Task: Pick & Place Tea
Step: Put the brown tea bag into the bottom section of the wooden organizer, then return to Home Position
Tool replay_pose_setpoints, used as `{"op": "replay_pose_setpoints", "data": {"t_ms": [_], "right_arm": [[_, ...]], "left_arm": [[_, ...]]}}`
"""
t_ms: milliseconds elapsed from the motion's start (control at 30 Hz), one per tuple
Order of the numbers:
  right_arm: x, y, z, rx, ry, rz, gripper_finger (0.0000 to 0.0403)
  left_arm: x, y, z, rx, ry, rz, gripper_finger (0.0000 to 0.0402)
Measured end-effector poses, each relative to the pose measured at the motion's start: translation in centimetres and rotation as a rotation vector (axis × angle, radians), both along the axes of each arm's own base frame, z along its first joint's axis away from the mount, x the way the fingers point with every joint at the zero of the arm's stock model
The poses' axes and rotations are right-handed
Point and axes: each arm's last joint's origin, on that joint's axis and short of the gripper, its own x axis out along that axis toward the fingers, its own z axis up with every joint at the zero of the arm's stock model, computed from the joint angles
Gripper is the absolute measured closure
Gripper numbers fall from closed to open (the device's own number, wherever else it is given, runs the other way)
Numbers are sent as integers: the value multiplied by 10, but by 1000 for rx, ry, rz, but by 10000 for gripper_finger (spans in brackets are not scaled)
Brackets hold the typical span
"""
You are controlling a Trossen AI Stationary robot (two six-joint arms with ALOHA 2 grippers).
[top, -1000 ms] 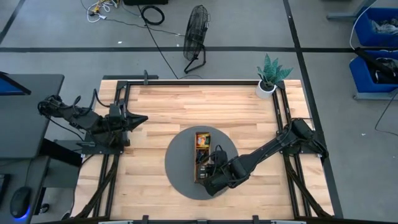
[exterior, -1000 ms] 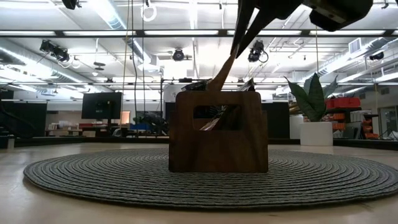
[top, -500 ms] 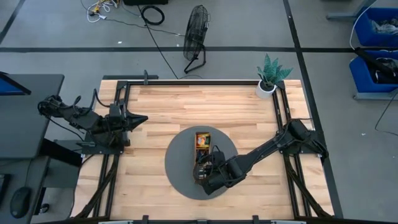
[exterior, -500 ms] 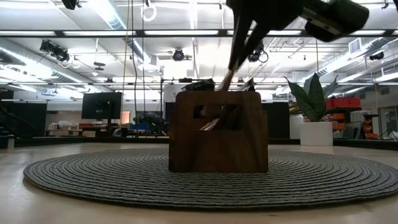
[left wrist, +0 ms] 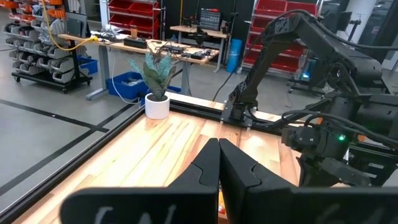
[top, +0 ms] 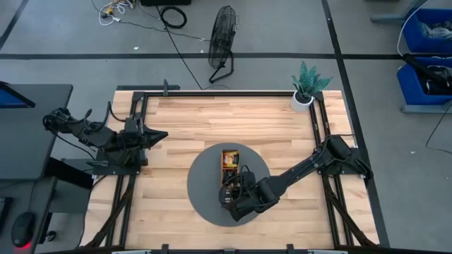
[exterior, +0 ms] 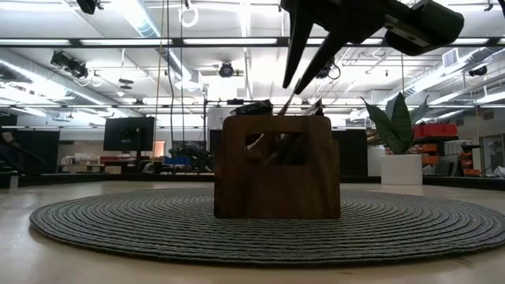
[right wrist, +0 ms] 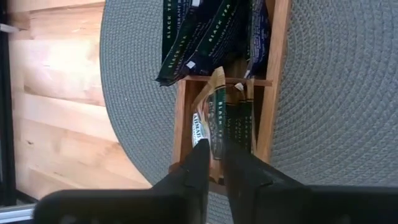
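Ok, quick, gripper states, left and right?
Left gripper: shut, empty, parked at the table's left edge.
Right gripper: slightly open above the wooden tray, holding nothing.

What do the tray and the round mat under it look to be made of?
The tray looks like brown wood with a smooth satin finish; faint grain shows on its walls. The mat looks like grey woven or braided cord, matte, judging by its concentric ribbed rings; the fibre itself cannot be told.
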Motion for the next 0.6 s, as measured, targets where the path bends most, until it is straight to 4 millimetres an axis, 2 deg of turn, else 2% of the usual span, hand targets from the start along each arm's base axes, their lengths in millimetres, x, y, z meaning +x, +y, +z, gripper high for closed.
{"op": "replay_pose_setpoints", "data": {"t_ms": [267,400,500,600], "right_arm": [[2,2,1,-20,-16,49,300],[-9,6,21,-116,-79,116,278],[-16,9,37,-198,-117,209,290],[-17,14,48,-298,-175,321,351]], "left_arm": [[0,0,-1,2,5,0,399],[0,0,-1,-2,4,0,399],[0,0,-1,-5,3,0,399],[0,0,-1,-18,0,1,399]]}}
